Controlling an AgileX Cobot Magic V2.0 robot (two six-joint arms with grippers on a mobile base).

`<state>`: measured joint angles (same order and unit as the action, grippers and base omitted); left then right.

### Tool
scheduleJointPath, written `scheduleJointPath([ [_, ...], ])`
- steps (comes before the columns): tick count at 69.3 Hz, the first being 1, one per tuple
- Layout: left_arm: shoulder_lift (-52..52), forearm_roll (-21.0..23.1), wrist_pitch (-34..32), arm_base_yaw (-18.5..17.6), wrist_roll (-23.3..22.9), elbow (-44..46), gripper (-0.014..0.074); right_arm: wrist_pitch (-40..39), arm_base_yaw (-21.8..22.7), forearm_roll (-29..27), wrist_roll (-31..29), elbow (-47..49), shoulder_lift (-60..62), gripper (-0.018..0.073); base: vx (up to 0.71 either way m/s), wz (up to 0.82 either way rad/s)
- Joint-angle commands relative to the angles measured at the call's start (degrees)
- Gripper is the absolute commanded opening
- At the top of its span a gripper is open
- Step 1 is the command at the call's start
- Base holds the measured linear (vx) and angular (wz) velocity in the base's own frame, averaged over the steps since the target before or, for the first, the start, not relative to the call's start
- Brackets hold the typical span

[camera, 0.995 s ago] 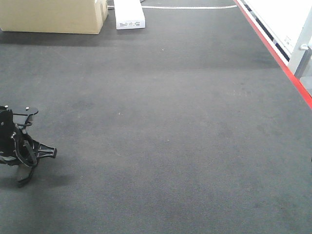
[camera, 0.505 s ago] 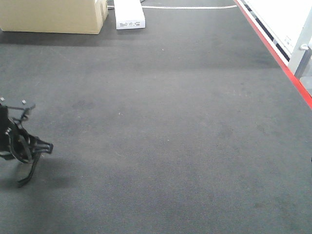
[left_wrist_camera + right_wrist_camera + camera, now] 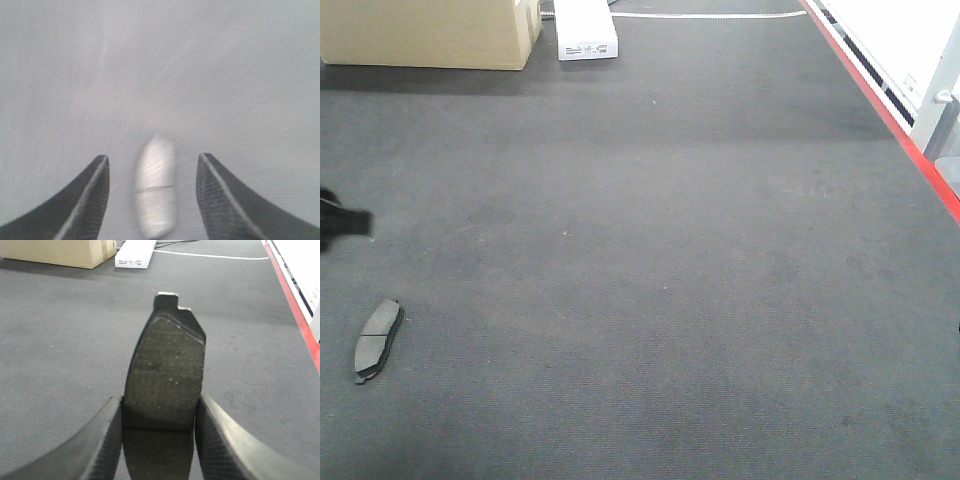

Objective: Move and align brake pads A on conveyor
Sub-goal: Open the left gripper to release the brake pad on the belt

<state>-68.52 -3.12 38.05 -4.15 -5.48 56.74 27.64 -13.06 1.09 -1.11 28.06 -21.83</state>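
One brake pad A (image 3: pixel 378 340) lies flat on the dark conveyor (image 3: pixel 670 250) near the front left, its groove across the middle. In the left wrist view the same pad (image 3: pixel 156 192) looks pale and blurred on the belt, below and between the spread fingers of my open left gripper (image 3: pixel 152 156), which does not touch it. In the front view only a dark bit of that gripper (image 3: pixel 335 222) shows at the left edge. My right gripper (image 3: pixel 160 400) is shut on a second brake pad (image 3: pixel 167 365), held lengthwise above the belt. The right gripper does not appear in the front view.
A cardboard box (image 3: pixel 420 30) and a white box (image 3: pixel 585 28) stand at the far end of the belt. A red strip (image 3: pixel 910 150) runs along the right edge, with a white frame (image 3: pixel 930 60) beyond it.
My left gripper has let go of the pad and pulled up and away to the left edge. The pad now lies free on the belt.
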Motion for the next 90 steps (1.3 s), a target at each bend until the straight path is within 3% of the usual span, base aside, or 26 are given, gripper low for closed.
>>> scheduleJointPath([
  [1,7.59,6.31,-1.23,-0.08,4.95,1.35,0.0388,-5.69,0.23,0.28,-0.43,1.79,-0.37,-0.0005,0.00,0.00],
  [17,22.14,6.47,-1.65,-0.08,6.47,-1.51,0.0388,-5.69,0.23,0.28,-0.43,1.79,-0.37,-0.0005,0.00,0.00],
  [48,52.02,6.70,-10.42,-0.08,6.07,-23.32,0.0388,-5.69,0.23,0.28,-0.43,1.79,-0.37,-0.0005,0.00,0.00],
  [60,56.51,6.70,-13.30,-0.08,6.01,-28.23,0.0388,-5.69,0.23,0.28,-0.43,1.79,-0.37,-0.0005,0.00,0.00],
  [90,56.82,6.70,-13.40,-0.08,6.01,-28.39,0.0388,-5.69,0.23,0.28,-0.43,1.79,-0.37,-0.0005,0.00,0.00],
])
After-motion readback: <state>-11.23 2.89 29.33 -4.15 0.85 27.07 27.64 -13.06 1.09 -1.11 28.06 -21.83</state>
